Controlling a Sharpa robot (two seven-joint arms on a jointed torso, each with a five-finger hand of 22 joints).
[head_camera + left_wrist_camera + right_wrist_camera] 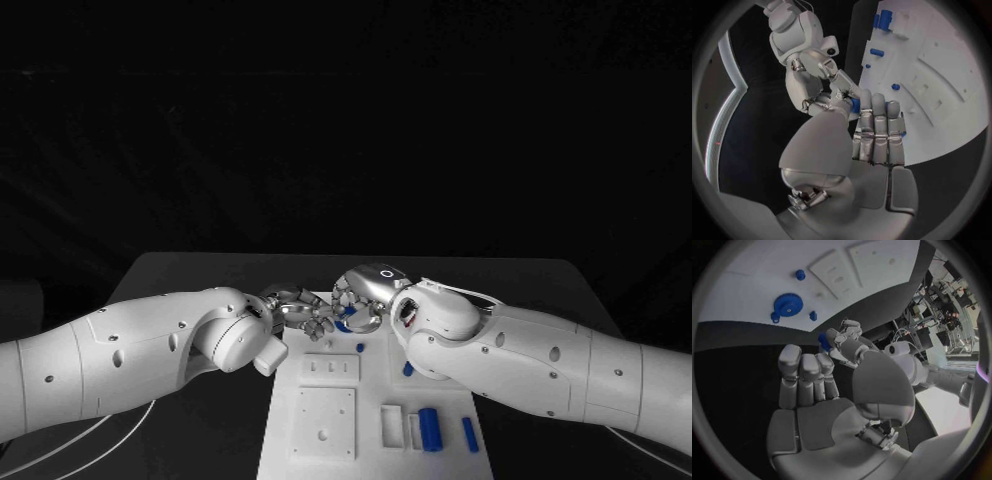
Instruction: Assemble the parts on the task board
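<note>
A small blue part [854, 104] sits pinched between the fingertips of both hands, above the far end of the white task board [325, 415]. The left hand [293, 309] and right hand [361, 300] meet there, fingers curled closely around it.

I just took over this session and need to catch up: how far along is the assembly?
Early, it seems. On the task board a blue gear sits at the far end, though whether it is seated is unclear. The left hand and right hand meet above the board's far end around a small blue part. Loose blue cylinders still lie at the near end.
</note>
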